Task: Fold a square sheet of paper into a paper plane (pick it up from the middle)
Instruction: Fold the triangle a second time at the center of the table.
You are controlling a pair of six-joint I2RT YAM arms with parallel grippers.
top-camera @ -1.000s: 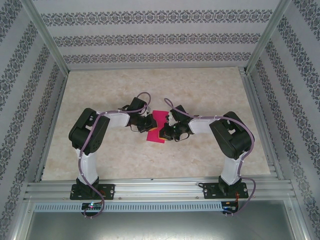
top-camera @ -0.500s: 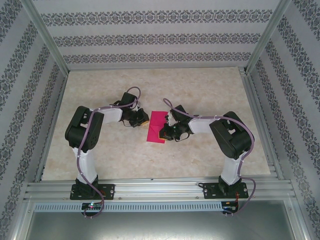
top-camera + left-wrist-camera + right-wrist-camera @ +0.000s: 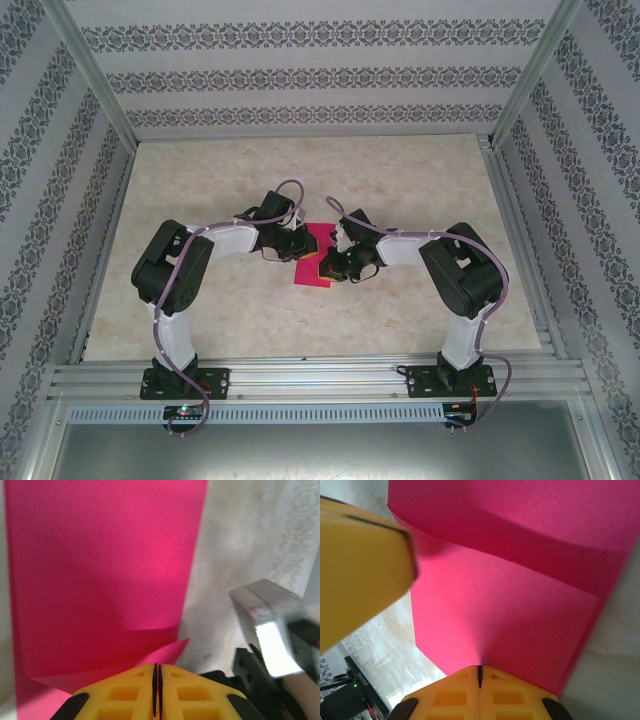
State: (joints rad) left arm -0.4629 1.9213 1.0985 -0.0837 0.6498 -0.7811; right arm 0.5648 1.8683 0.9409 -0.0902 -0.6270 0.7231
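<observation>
Now folded pink paper [image 3: 321, 237] on tabletop [image 3: 400, 180], long axis near-to-far; left end effector [image 3: 300, 246] and right end effector [image 3: 327, 268] closed beside it.

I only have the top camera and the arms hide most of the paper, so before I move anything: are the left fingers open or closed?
Observer: In the left wrist view, the left gripper is shut, pads together, at the near edge of the square sheet of paper.
Operator: Is the sheet flat there?
Observer: No. A pointed flap looks raised just ahead of those fingers.
Operator: And the right side?
Observer: The right gripper is shut too, tips against the paper. A folded layer overlaps the far part.
</observation>
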